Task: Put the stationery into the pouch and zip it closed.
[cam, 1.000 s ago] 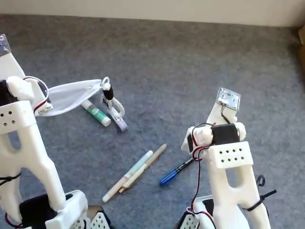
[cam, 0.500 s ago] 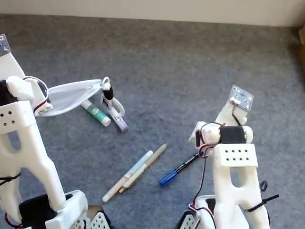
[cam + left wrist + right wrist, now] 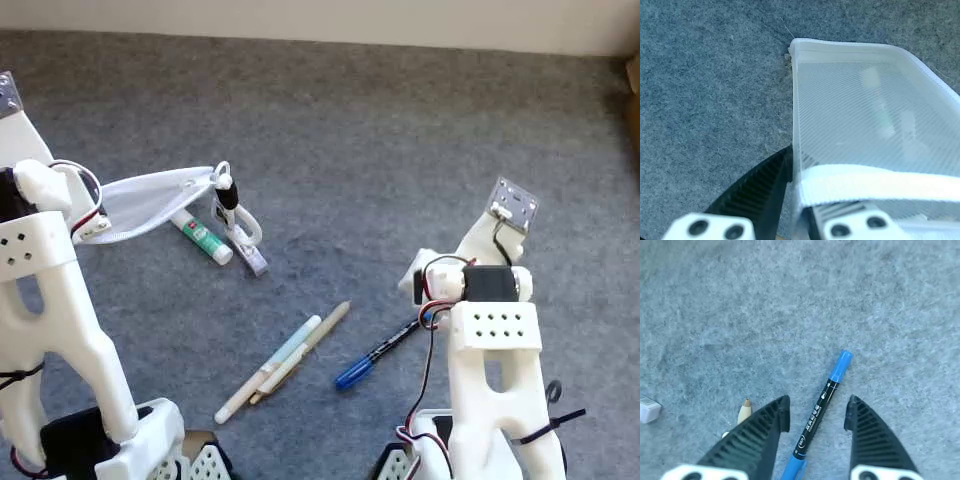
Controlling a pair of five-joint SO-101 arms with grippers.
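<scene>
My left gripper [image 3: 797, 187] is shut on the edge of the white mesh pouch [image 3: 865, 115], holding it above the carpet; in the high view the pouch [image 3: 150, 200] hangs at the left. My right gripper [image 3: 817, 412] is open and points down over the blue pen [image 3: 822, 402], its fingers on either side of the barrel. The blue pen [image 3: 378, 354] lies beside the right arm. Two pale pens [image 3: 285, 358] lie side by side in the middle. A glue stick [image 3: 200, 237] and a small eraser lie by the pouch's mouth.
Grey carpet [image 3: 380, 130] covers the whole surface, and a pale wall strip runs along the far edge. A small white eraser [image 3: 647, 407] and a pencil tip [image 3: 744, 410] show near the right gripper. Both arm bases stand at the near edge.
The right arm's wrist has swung to the right and slightly back, ending above the blue pen. The left arm and pouch have not moved.
</scene>
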